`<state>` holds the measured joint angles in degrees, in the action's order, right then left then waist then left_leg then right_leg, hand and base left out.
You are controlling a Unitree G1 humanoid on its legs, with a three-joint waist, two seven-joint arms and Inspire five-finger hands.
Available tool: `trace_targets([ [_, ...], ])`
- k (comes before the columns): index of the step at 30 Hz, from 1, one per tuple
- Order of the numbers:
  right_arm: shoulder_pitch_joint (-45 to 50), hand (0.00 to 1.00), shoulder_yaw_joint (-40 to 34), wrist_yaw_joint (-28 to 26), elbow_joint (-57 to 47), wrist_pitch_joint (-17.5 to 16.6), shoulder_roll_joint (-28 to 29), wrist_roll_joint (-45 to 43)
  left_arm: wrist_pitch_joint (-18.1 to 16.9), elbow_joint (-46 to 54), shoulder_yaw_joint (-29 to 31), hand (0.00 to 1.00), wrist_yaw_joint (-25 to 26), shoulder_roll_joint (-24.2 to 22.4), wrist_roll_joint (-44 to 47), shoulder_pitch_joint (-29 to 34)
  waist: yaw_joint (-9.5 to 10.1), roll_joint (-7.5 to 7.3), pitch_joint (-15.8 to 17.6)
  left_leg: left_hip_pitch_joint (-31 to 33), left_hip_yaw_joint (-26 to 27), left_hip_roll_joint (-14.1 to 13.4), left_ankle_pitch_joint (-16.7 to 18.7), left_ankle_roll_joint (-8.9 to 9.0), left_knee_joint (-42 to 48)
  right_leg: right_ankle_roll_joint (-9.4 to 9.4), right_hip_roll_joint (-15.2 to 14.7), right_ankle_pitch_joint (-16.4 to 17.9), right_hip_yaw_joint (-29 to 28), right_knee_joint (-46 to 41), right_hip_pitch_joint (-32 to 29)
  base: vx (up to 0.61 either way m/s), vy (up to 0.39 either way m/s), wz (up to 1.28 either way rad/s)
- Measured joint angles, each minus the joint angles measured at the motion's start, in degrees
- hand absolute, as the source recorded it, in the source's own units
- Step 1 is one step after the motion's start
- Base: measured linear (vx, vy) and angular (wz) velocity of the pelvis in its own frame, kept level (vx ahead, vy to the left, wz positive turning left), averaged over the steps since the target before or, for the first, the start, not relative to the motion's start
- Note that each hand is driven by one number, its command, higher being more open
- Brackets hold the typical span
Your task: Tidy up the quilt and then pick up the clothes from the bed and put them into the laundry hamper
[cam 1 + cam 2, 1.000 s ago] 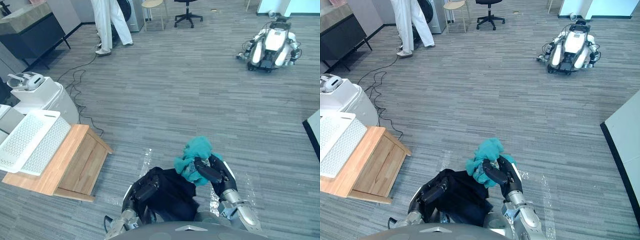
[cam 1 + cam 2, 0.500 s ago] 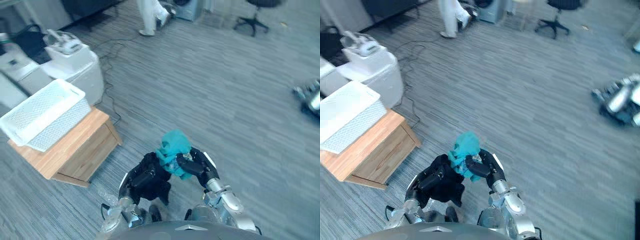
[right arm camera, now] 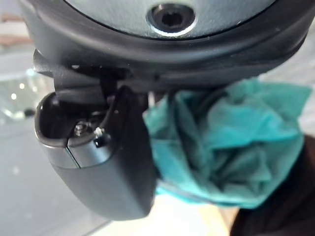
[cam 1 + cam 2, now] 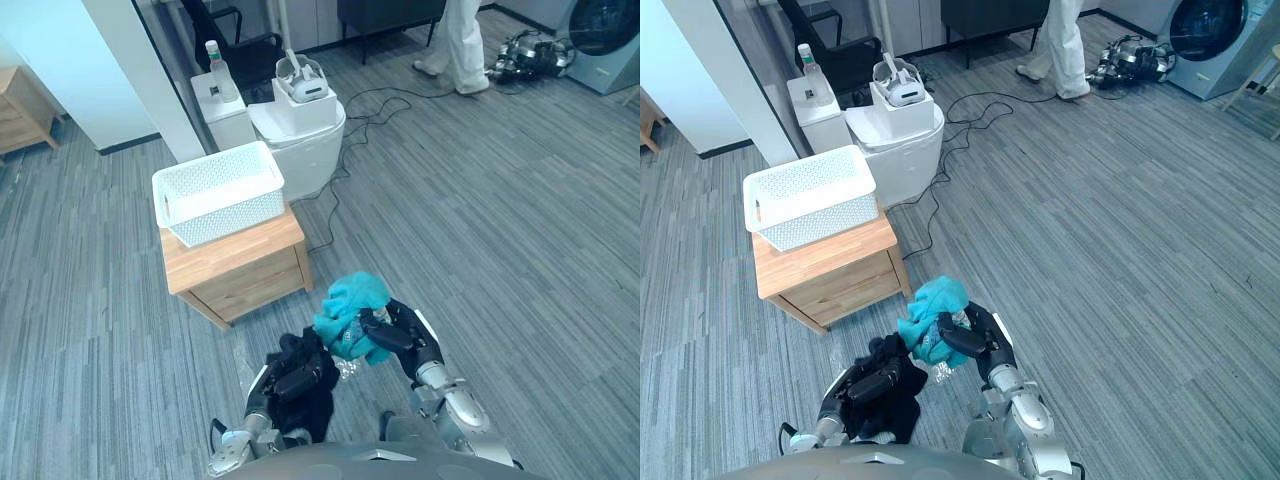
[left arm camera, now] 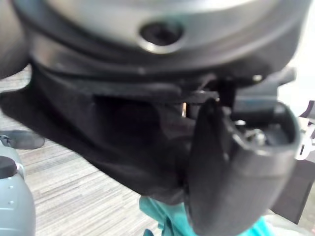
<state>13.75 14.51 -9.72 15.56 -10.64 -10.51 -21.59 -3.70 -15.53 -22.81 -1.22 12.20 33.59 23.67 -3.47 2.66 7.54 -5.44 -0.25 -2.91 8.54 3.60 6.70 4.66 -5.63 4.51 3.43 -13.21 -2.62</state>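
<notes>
My right hand [image 4: 398,333] is shut on a bunched teal garment [image 4: 347,308], held up in front of me; its own wrist view shows the teal garment [image 3: 231,147] pressed under the thumb [image 3: 108,162]. My left hand [image 4: 298,381] is shut on a black garment [image 4: 308,398] that hangs below it, and the left wrist view shows the black garment [image 5: 118,142] wrapped in the palm. A white perforated laundry hamper [image 4: 217,192] stands on a low wooden cabinet [image 4: 240,268] ahead and to the left of both hands.
Behind the hamper stand a white round unit [image 4: 300,135] with a headset on top and a white box with a bottle [image 4: 213,62]. Cables [image 4: 370,105] trail across the grey floor. A person [image 4: 455,40] stands far back right, by a washing machine [image 4: 1205,40].
The camera has swung round to the left, so the hamper and cabinet now stand ahead of me, nearer the middle. Both hands still hold their garments as before.
</notes>
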Motion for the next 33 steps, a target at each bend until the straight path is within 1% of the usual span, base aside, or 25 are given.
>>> trace_targets([
  [1,0.1,0.0,0.0,0.0,0.0,0.0,0.0,-0.4,0.0,0.0,-0.2,0.0,-0.2,0.0,0.0,0.0,-0.01,-0.24,0.0,-0.2,0.9,-0.3,0.0,-0.03,0.1,-0.13,-0.1,-0.1,0.3,0.6,0.7,0.03,-0.006,0.07],
  [2,0.8,0.0,-0.5,0.7,4.8,-0.8,3.7,-1.8,0.6,-2.1,-2.1,0.0,-1.8,1.2,0.0,-1.0,-2.94,-0.83,-1.2,-0.9,8.3,-0.7,-6.7,-0.09,-7.9,-0.64,-0.2,-3.1,2.5,4.2,1.3,0.01,0.002,0.04],
  [8,1.1,0.0,-0.6,0.7,4.8,-0.9,3.7,-1.8,0.7,-2.1,-2.1,0.0,-1.8,1.2,0.0,-0.7,-2.98,-0.77,-1.2,-0.8,8.3,-0.7,-6.8,-0.08,-7.9,-0.82,-0.2,-2.9,2.5,4.1,1.3,0.0,0.0,0.0],
  [11,1.6,0.0,-1.0,0.6,4.8,-1.0,3.7,-2.1,1.5,-2.1,-1.8,0.0,-1.9,1.1,0.2,-0.8,-2.96,-0.73,-1.1,-0.5,8.3,-0.7,-6.8,-0.1,-7.9,-0.63,-0.4,-2.4,2.6,3.3,0.6,0.0,-0.001,0.02],
  [14,3.6,0.0,-1.0,0.2,4.7,-1.1,3.9,-4.7,1.7,-2.6,-1.7,0.0,-1.9,0.8,3.4,-1.1,-2.91,-0.97,-0.9,1.0,7.2,0.2,-7.0,-0.27,-8.0,-0.48,-1.3,-1.1,3.5,1.0,-1.2,0.01,0.002,0.16],
  [18,5.0,0.0,-1.2,0.3,4.7,-1.1,4.0,-7.0,1.7,-5.1,-1.0,0.0,-1.2,-0.3,6.9,-1.7,-2.7,-1.4,-0.5,1.0,6.0,0.9,-6.8,-0.47,-7.8,-0.06,-2.7,0.3,5.3,-0.8,-1.1,0.05,0.012,0.25],
  [19,4.9,0.0,-1.2,0.3,4.7,-1.1,4.0,-7.9,1.7,-5.4,-1.0,0.0,-0.6,-0.3,7.6,-1.7,-2.42,-1.54,-0.3,1.3,6.2,1.0,-5.9,-0.73,-6.5,-0.05,-3.3,1.0,5.9,-1.3,-0.7,0.07,0.007,0.21],
  [20,5.0,0.0,-1.6,0.4,4.7,-1.3,3.6,-8.6,1.7,-5.4,-0.8,0.0,-0.1,-0.4,9.1,-1.2,-1.97,-1.5,0.4,2.1,6.7,1.0,-3.3,-1.62,-2.7,0.26,-3.3,2.4,6.0,-2.0,0.1,0.07,0.005,0.18],
  [21,5.0,0.0,-1.7,0.4,4.7,-1.5,3.5,-8.6,1.7,-5.4,-0.5,0.0,0.1,-0.6,9.3,-1.2,-1.42,-1.21,0.6,2.6,7.1,0.9,-1.8,-2.11,-0.3,0.29,-3.3,2.8,6.0,-2.1,0.7,0.06,0.005,0.11],
  [22,4.9,0.0,-2.0,0.5,4.7,-1.6,2.6,-8.6,1.7,-5.3,0.3,0.0,0.5,-1.3,9.6,-0.7,-0.71,-0.47,1.0,4.0,8.7,0.6,0.0,-3.16,5.5,0.71,-3.1,4.1,5.5,-2.1,1.7,0.05,0.026,0.4],
  [23,5.1,0.0,-2.3,0.9,4.8,-2.4,2.4,-8.6,2.0,-5.3,1.3,0.0,0.4,-1.6,9.5,-1.1,-1.35,-0.55,1.4,7.6,12.0,0.1,0.5,-4.85,13.4,0.14,-3.6,4.5,4.7,-1.9,2.6,0.05,0.022,0.64],
  [24,5.0,0.0,-2.7,1.4,4.7,-2.7,2.4,-8.6,2.1,-5.2,2.1,0.0,0.4,-2.0,9.5,-1.3,-1.47,-0.54,1.9,9.3,13.0,-0.2,0.3,-5.6,17.3,-0.06,-4.1,4.6,5.4,-1.8,3.1,0.01,0.002,0.71],
  [25,4.5,0.0,-2.7,1.9,4.7,-3.3,2.1,-8.6,1.8,-4.5,4.1,0.0,0.2,-3.2,9.1,-1.2,-0.68,-0.11,3.2,11.4,13.4,-1.0,0.1,-6.03,23.1,-0.34,-4.1,4.6,5.6,-1.3,4.4,0.0,0.0,0.27],
  [26,4.3,0.0,-2.7,1.9,4.7,-3.5,2.0,-8.6,1.8,-4.4,4.8,0.0,0.2,-3.5,9.0,-1.2,-0.13,0.27,3.5,11.8,13.4,-1.5,0.0,-6.05,24.6,-0.37,-3.8,4.6,5.5,-1.1,4.8,0.0,0.0,0.0],
  [27,3.7,0.0,-2.7,1.7,4.7,-4.0,1.9,-8.9,1.5,-4.4,5.9,0.0,-0.3,-3.7,8.6,-1.0,0.4,0.76,4.2,12.5,13.5,-2.5,0.0,-6.05,28.1,-0.55,-3.4,4.5,4.6,0.2,6.3,0.09,0.065,-0.09],
  [28,3.2,0.0,-2.6,1.2,4.7,-4.6,2.6,-9.2,1.2,-4.1,6.3,0.0,-0.7,-3.5,8.5,-0.8,0.27,0.45,5.0,13.7,14.4,-2.9,2.3,-5.69,29.5,-0.59,-3.2,4.5,4.1,1.2,7.7,0.1,0.07,-0.11],
  [29,3.0,0.0,-2.5,0.9,4.6,-4.8,2.7,-9.2,1.2,-4.1,6.3,0.0,-0.9,-3.5,8.3,-0.7,0.18,0.56,4.9,13.6,14.9,-2.6,3.6,-5.26,27.1,-0.58,-3.2,4.5,3.8,1.4,7.8,0.1,0.076,-0.24],
  [30,2.2,0.0,-2.6,0.4,4.4,-4.9,2.5,-9.2,1.1,-3.9,6.2,0.0,-1.2,-3.7,7.8,-0.6,0.2,0.54,5.0,13.8,15.3,-2.1,4.1,-5.01,20.5,-0.56,-3.3,4.6,2.4,1.9,7.8,0.1,0.134,-0.57],
  [31,1.2,0.0,-2.5,-0.2,4.3,-4.9,2.5,-9.1,1.0,-3.6,6.3,0.0,-1.3,-3.8,7.8,-0.6,0.35,0.25,5.2,14.6,14.8,-1.4,3.0,-3.91,14.2,-0.53,-3.4,4.6,0.4,2.8,7.9,0.12,0.164,-0.7],
  [32,0.9,0.0,-2.3,-0.5,4.3,-4.9,2.5,-9.1,1.0,-3.3,6.3,0.0,-1.3,-3.9,7.9,-0.6,0.4,0.1,5.3,15.1,14.4,-1.5,1.6,-3.22,11.5,-0.44,-3.4,4.6,-0.6,3.2,8.0,0.19,0.249,-0.93],
  [33,0.6,0.0,-1.6,-0.8,4.3,-4.9,2.4,-9.1,0.6,-3.1,6.5,0.0,-1.2,-4.1,9.1,-0.7,0.68,-0.34,5.8,15.0,13.7,-1.8,-3.4,-1.85,8.9,0.22,-3.5,5.1,-2.9,4.2,9.0,0.25,0.263,-1.03],
])
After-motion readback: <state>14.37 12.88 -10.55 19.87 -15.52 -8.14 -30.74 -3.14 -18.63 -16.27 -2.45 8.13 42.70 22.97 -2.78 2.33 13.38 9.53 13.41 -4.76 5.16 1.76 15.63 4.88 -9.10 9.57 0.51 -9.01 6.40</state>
